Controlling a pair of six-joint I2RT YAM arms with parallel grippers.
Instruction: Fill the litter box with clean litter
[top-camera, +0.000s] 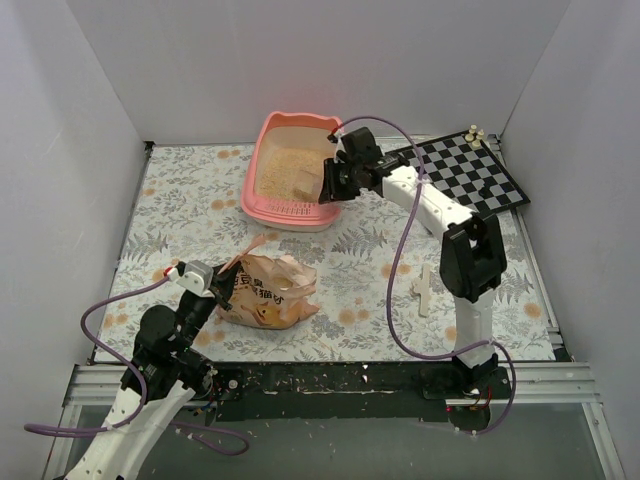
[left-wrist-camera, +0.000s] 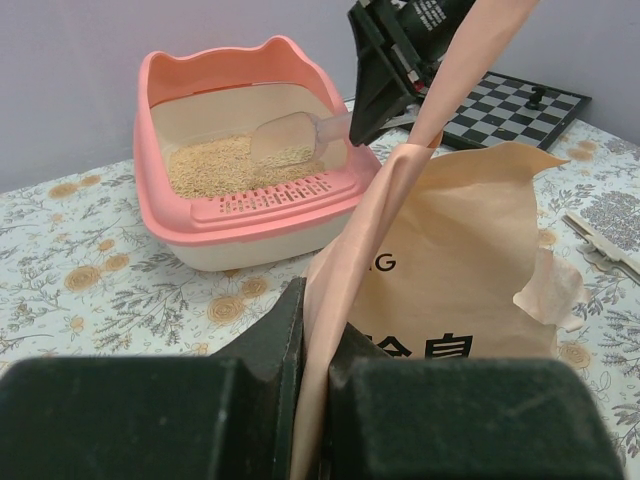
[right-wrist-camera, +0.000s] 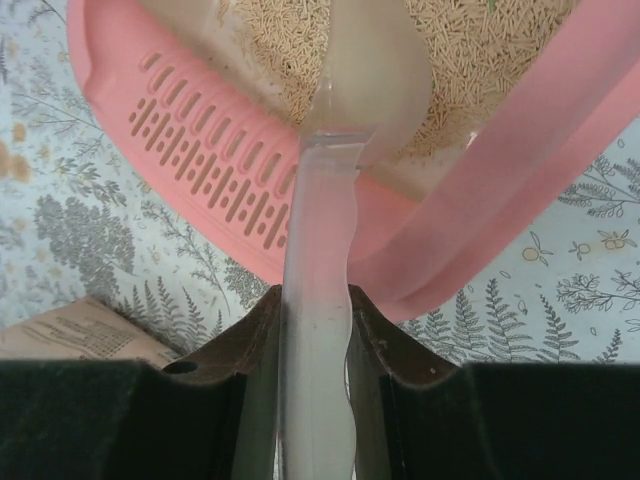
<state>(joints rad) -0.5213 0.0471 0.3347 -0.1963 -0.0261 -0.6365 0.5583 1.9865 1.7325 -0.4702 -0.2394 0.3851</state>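
White-walled booth, floral tablecloth (top-camera: 370, 270) on the table.

Litter box (top-camera: 272, 130) sits at the far middle of the table, cat-ear end to the back wall, slotted ledge towards the arms. Clean litter (top-camera: 285, 165) covers part of its floor, heaped at the ledge end in the left wrist view (left-wrist-camera: 205, 165). Chessboard (top-camera: 470, 175) lies to its right, apart from it.

Right gripper (top-camera: 335, 180) is at the box's near right corner. Its jaws are part-way closed, clamped on the handle of the clear scoop (right-wrist-camera: 320, 250), which runs straight out between the fingers. The scoop bowl (left-wrist-camera: 290, 138) is inside the box, just past the slotted ledge and over the litter. Can't tell if the bowl touches the granules.

Left gripper (top-camera: 212, 285) is near the front left, jaws pressed together, pinching the top edge of the orange-tan litter bag (top-camera: 270, 295). The bag lies on the cloth in front of the box, well short of it, mouth gaping (left-wrist-camera: 460, 270).
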